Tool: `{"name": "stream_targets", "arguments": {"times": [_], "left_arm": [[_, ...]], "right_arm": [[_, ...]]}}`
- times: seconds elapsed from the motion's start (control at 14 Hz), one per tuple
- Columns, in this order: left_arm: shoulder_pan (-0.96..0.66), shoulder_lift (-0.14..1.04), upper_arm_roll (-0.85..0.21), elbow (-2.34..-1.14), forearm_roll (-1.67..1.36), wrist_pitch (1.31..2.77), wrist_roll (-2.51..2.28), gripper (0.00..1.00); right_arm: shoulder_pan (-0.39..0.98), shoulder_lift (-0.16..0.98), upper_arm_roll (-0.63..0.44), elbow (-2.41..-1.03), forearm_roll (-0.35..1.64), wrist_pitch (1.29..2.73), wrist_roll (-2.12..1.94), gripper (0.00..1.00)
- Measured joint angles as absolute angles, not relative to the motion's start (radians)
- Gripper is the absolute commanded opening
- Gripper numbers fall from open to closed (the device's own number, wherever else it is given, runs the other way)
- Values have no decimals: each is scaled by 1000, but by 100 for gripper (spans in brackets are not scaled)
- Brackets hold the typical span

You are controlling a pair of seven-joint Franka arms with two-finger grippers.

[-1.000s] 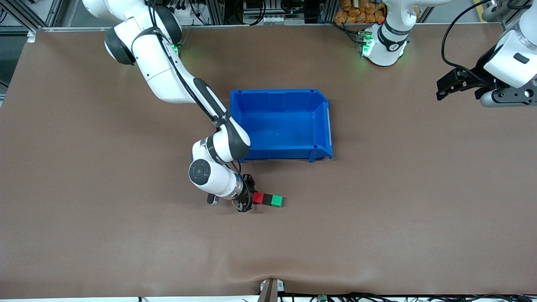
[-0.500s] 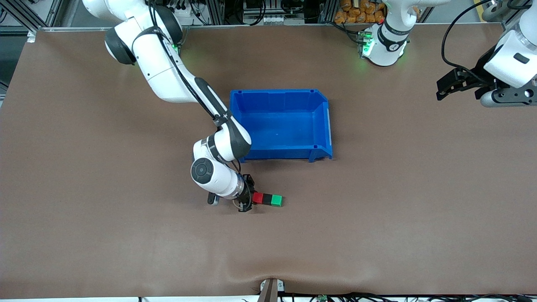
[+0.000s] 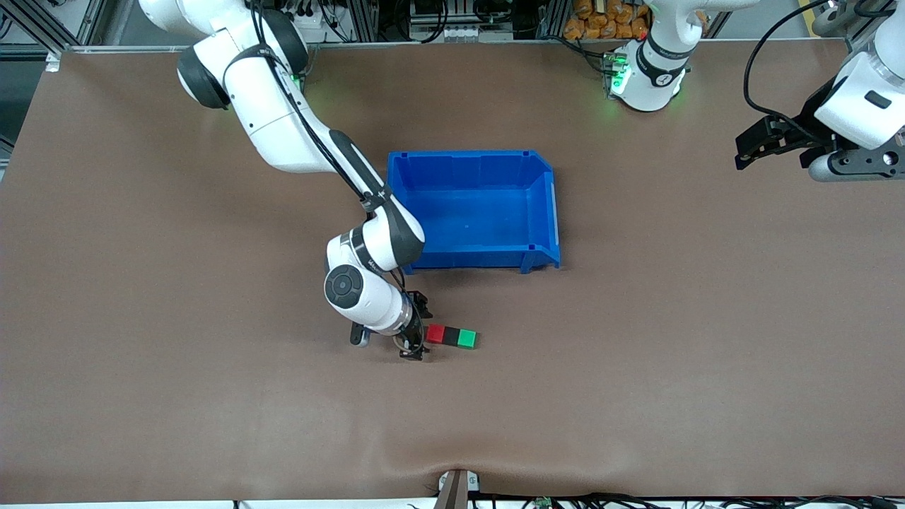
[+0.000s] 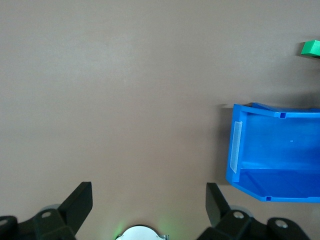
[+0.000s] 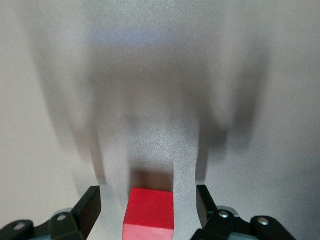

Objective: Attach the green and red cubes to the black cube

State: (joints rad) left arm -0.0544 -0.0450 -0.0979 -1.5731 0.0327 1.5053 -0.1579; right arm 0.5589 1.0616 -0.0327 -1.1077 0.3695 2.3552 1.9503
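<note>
The red cube (image 3: 435, 334), black cube (image 3: 450, 335) and green cube (image 3: 466, 338) lie touching in a row on the table, nearer to the front camera than the blue bin, with the black one in the middle. My right gripper (image 3: 421, 332) is low at the red end of the row, open, its fingers either side of the red cube (image 5: 150, 216) without gripping it. In the right wrist view the gripper (image 5: 148, 202) shows only the red cube; the black and green cubes are hidden. My left gripper (image 3: 742, 148) waits open and empty above the left arm's end of the table (image 4: 148, 200). The green cube (image 4: 311, 48) shows in the left wrist view.
A blue bin (image 3: 553, 212) stands in the middle of the table, open and with nothing in it; it also shows in the left wrist view (image 4: 235, 150). The brown table cover is smooth near the front edge (image 3: 424, 459).
The right arm's wrist has shifted slightly toward the bin. The row of three cubes has stayed in place. The left arm has not moved.
</note>
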Motion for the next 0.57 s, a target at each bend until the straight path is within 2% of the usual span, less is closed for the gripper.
{"name": "stream_targets", "arguments": {"times": [0.57], "left_arm": [[-52,-42,-98,-1573,33,1507,-158,100]], "right_arm": [[558,1059,-47,-1089,369,2322,1950,100]]}}
